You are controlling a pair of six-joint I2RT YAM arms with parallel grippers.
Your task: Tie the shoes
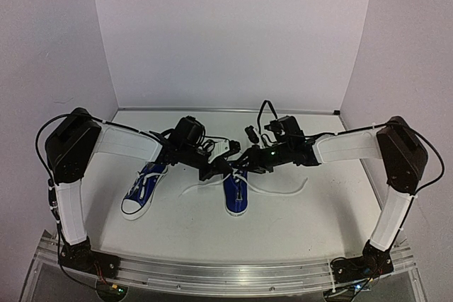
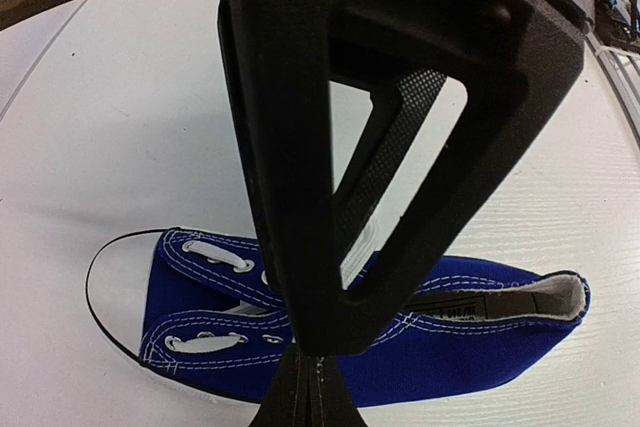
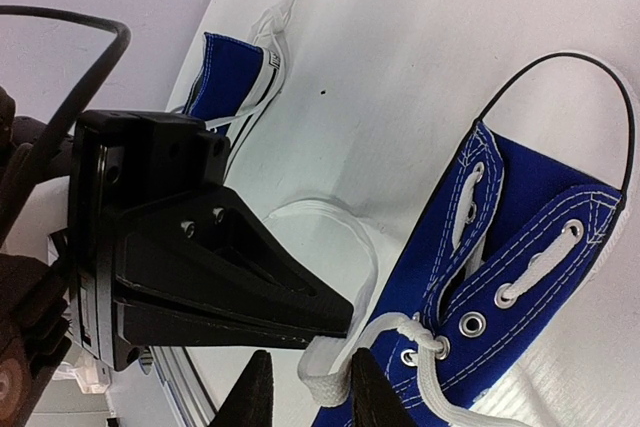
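**Left end effector** (image 2: 305,402): fingers together, low over the right shoe (image 2: 480,337). Whether any lace is pinched there cannot be told.

**Right end effector** (image 3: 312,395): jaws partly apart. The white lace (image 3: 325,372) runs between them beside the top eyelets and is not visibly clamped.

**Right shoe:** centre of the surface (image 1: 177,228), toe near, untied. One lace end (image 1: 287,190) trails right.

**Left shoe** (image 1: 144,190): left of it, untied, no end effector on it.

**Hazards, judged:**
- The lace could slip out of the half-open jaws.
- The two end effectors are crowded together and could collide.
- A pull could drag or tip the light shoe.
- The lace could be drawn back through its eyelets.
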